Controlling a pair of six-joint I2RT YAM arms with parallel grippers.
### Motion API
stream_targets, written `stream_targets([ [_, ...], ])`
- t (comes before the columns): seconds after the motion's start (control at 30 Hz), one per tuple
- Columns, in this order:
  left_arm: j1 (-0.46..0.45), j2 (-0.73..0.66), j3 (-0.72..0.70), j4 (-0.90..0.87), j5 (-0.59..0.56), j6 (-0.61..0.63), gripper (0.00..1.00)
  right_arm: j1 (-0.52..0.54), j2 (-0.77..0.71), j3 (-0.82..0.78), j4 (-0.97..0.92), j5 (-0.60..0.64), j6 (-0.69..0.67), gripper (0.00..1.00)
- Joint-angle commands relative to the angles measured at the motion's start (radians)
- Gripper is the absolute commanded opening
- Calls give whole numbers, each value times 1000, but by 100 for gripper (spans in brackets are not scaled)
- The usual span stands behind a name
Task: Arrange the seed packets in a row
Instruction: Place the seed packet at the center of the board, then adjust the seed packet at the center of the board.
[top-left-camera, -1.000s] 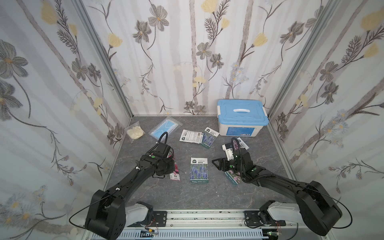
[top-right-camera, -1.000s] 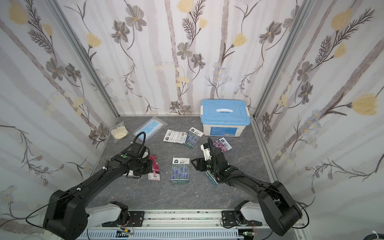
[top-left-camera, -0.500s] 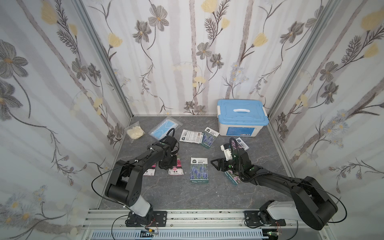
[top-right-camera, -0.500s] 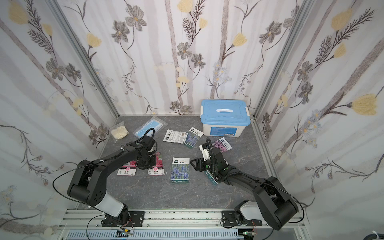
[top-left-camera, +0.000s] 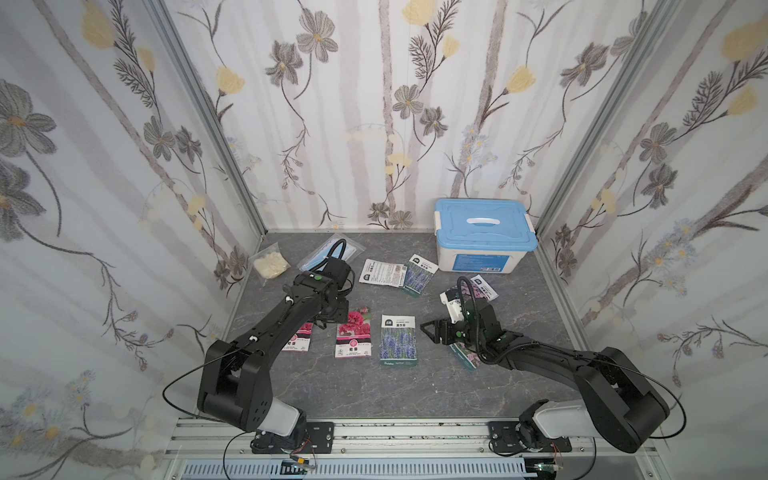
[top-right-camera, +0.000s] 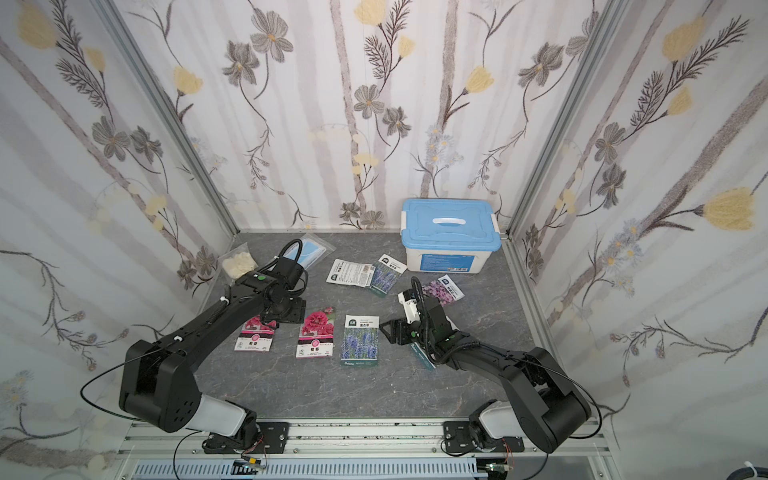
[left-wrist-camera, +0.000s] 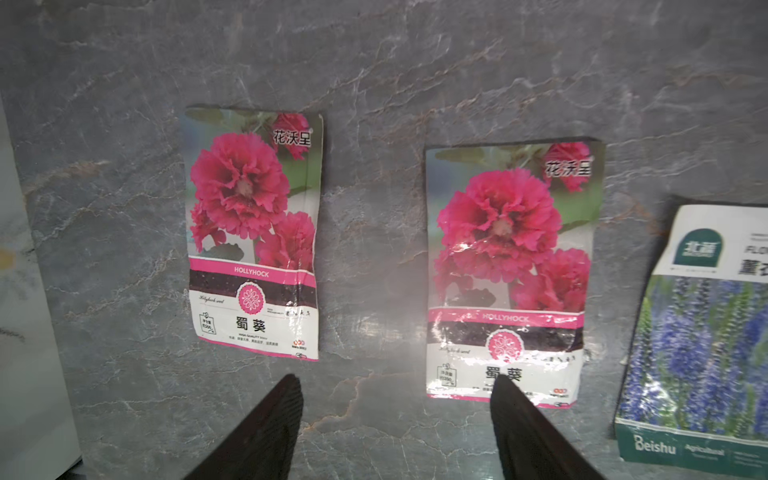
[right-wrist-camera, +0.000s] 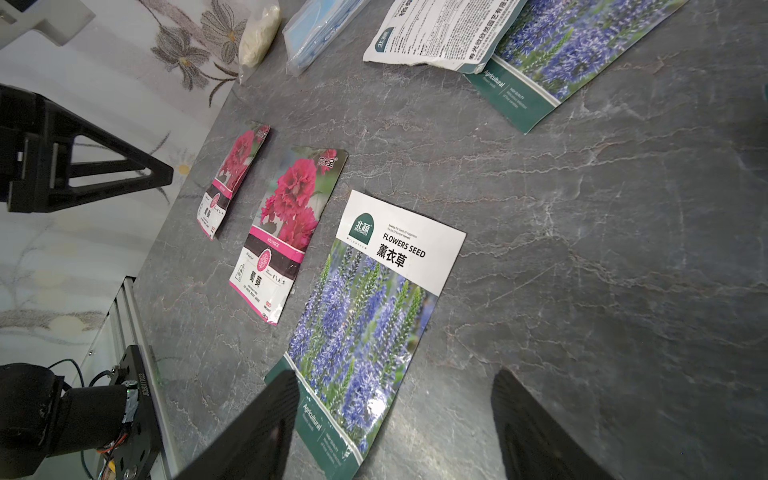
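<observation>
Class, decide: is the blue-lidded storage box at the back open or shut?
Shut. In a top view the blue lid sits flat and square over the white box, covering its whole rim, with no gap showing.

Blue-lidded box (top-left-camera: 484, 237), mask bag (top-right-camera: 316, 248), cream bag (top-left-camera: 271, 262)

Hollyhock packets (left-wrist-camera: 253, 232) (left-wrist-camera: 509, 270): 2 | lavender packets (top-left-camera: 398, 340) (top-left-camera: 417, 274): 2 | pink-purple packets (top-left-camera: 484, 289) (top-left-camera: 466, 359): 2 | text-side-up packet (top-left-camera: 382, 272): 1 | lidded box (top-left-camera: 484, 226): 1 | clear bags (top-left-camera: 354, 249) (top-left-camera: 271, 264): 2
</observation>
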Motion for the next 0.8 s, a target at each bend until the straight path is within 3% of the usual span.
stream_targets([
  [0.0, -59, -8, -20, 70, 86, -83, 75, -18, -3, -3, 67, -35, 8, 75],
  [0.17, -139, 5, -126, 290, 187, -205, 76, -39, -3, -6, 62, -41, 5, 75],
  [0.27, -163, 42, -181, 392, 192, -245, 76, -45, 1, -10, 66, -42, 3, 75],
  [0.53, -202, 186, -186, 483, 183, -272, 76, -48, 24, -8, 69, -45, 0, 75],
  [0.77, -202, 222, -206, 485, 168, -261, 76, -51, 24, -6, 54, -35, -13, 75],
])
